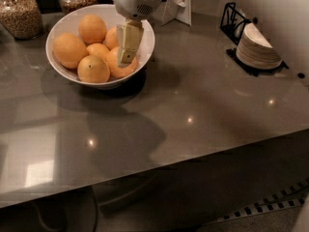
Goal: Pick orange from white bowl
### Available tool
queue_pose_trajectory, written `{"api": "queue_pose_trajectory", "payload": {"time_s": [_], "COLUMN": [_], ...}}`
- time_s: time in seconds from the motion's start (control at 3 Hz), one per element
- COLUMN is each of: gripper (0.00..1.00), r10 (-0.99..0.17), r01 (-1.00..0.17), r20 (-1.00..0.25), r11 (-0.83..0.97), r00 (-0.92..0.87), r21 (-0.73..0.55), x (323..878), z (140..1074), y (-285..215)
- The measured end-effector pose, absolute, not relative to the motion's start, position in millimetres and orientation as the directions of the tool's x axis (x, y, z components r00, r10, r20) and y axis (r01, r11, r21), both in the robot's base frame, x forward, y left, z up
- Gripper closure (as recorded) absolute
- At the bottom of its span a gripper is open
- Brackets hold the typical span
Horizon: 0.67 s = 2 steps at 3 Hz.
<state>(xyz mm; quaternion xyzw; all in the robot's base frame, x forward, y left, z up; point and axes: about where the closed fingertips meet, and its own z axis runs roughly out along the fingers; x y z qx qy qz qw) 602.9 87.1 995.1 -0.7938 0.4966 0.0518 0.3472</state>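
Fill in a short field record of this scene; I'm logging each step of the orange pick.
surface: grey countertop
white bowl: back left of the countertop
bowl contents: six oranges
target orange: at the bowl's right side, by the gripper
gripper: pointing down over the bowl's right side, in front of the target orange
behind the bowl: two jars
right side: stack of plates by a black rack
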Motion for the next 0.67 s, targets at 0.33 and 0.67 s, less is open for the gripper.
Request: {"api": "queue_pose_trajectory", "payload": {"time_s": [0.33, 0.67], "gripper": [0.0, 0.0], "r10": [-0.758, -0.746], "r01": [-0.814, -0.795], "r20": [-0.393, -0.374], "r11": [-0.299, -0.335], "r00": [0.52, 0.551], "r21": [-0.499, -0.505], "x": [619.1, 641.2], "z": [993.2, 990.8], "y": [104.6, 132.8]}}
